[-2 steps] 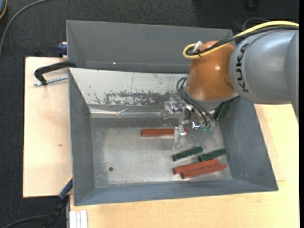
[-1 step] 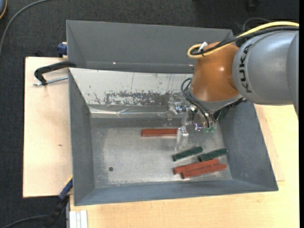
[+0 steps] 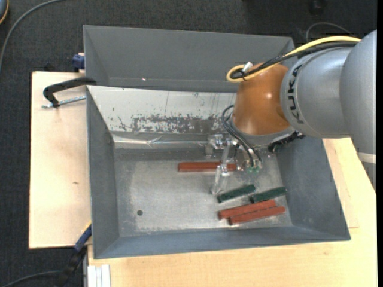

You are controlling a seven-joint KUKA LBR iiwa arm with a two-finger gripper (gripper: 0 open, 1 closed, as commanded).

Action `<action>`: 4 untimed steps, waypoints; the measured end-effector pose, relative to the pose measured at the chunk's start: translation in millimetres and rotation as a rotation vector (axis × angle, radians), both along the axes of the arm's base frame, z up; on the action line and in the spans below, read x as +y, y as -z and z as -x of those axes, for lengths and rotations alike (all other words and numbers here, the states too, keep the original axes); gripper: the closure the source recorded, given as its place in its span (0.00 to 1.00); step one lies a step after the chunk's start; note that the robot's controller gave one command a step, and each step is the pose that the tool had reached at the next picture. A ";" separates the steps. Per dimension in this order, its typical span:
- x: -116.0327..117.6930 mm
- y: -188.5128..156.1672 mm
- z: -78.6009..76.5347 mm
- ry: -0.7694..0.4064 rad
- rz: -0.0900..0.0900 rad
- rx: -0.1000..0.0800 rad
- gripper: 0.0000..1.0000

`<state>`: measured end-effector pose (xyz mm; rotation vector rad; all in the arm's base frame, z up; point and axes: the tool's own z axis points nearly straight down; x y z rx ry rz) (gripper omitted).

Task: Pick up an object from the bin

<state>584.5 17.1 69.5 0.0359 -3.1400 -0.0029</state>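
Note:
My gripper [image 3: 221, 164] hangs low over the middle right of the bin floor and is open. One finger [image 3: 216, 143] stands behind a flat red-brown bar [image 3: 197, 167] and the other finger [image 3: 221, 181] in front of it, at the bar's right end. The bar lies on the floor, pointing left to right. Just in front of the gripper lies a dark green bar [image 3: 236, 192], close to the near finger.
A second green bar [image 3: 268, 194] lies to the right of the first. Two more red-brown bars [image 3: 251, 211] rest side by side near the bin's front right wall. The orange wrist cover and cables hang above the gripper.

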 end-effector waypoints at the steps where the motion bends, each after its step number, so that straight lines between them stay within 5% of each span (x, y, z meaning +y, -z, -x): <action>1: 0.9 -1.0 -0.9 0.000 0.000 -0.003 0.00; 2: 0.8 -0.8 -0.8 0.000 0.000 -0.002 1.00; 4: 2.7 -39.6 -4.6 0.000 0.000 -0.009 1.00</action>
